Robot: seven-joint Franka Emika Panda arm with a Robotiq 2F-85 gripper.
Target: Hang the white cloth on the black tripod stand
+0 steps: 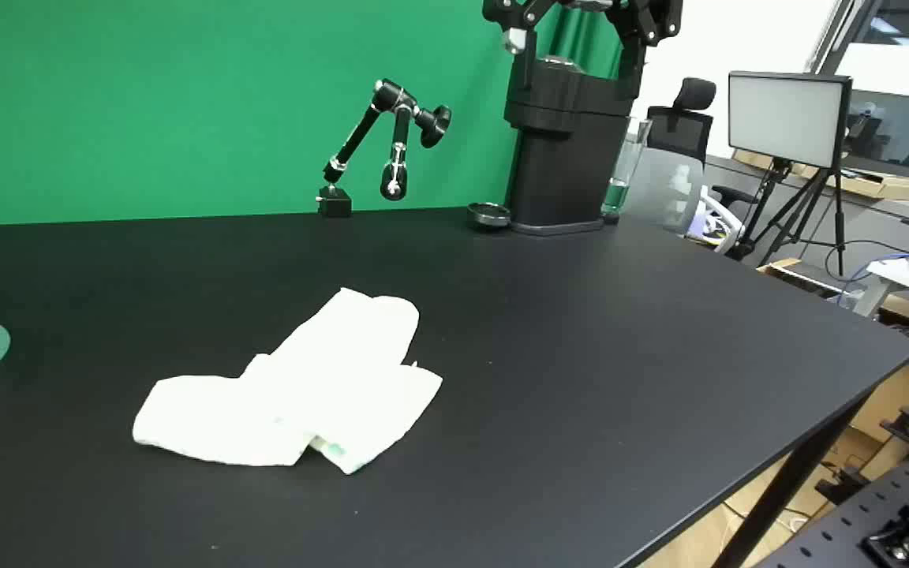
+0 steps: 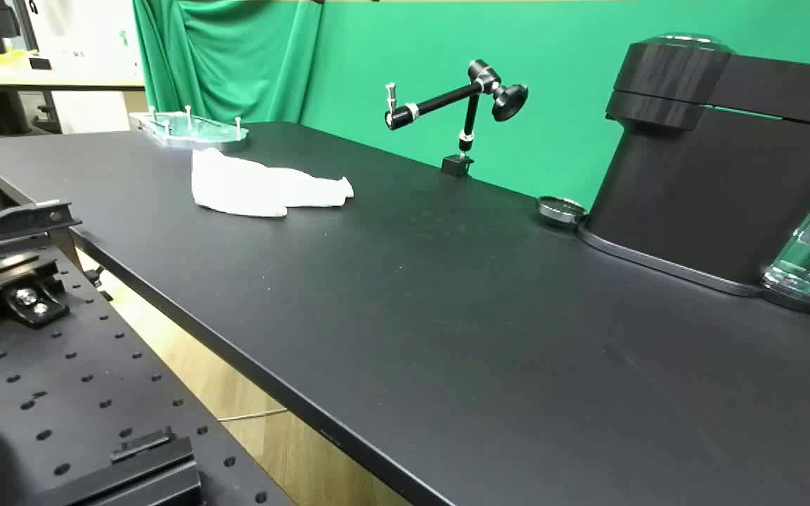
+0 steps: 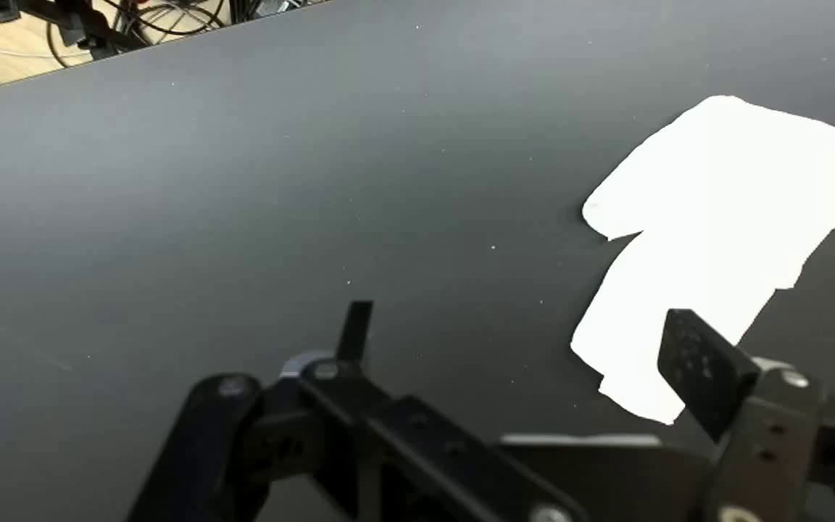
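Observation:
The white cloth [image 1: 289, 394] lies loosely folded and flat on the black table, also visible in an exterior view [image 2: 257, 186]. The black stand [image 1: 395, 102] is a jointed arm on a small block base at the table's back edge by the green backdrop; it also shows in an exterior view [image 2: 472, 105]. My gripper [image 1: 581, 59] is open and empty, high above the table, in front of the black machine in that view. In the wrist view my gripper [image 3: 519, 312] has its fingers wide apart; the right finger overlaps the cloth [image 3: 707, 217], which lies below to the right.
A black machine [image 1: 557, 166] with a clear water tank [image 1: 624, 170] stands at the back, beside a small round dish [image 1: 489, 215]. A clear plate with pegs [image 2: 190, 130] sits at the far end. A perforated black plate [image 2: 95, 379] lies beyond the table's front edge.

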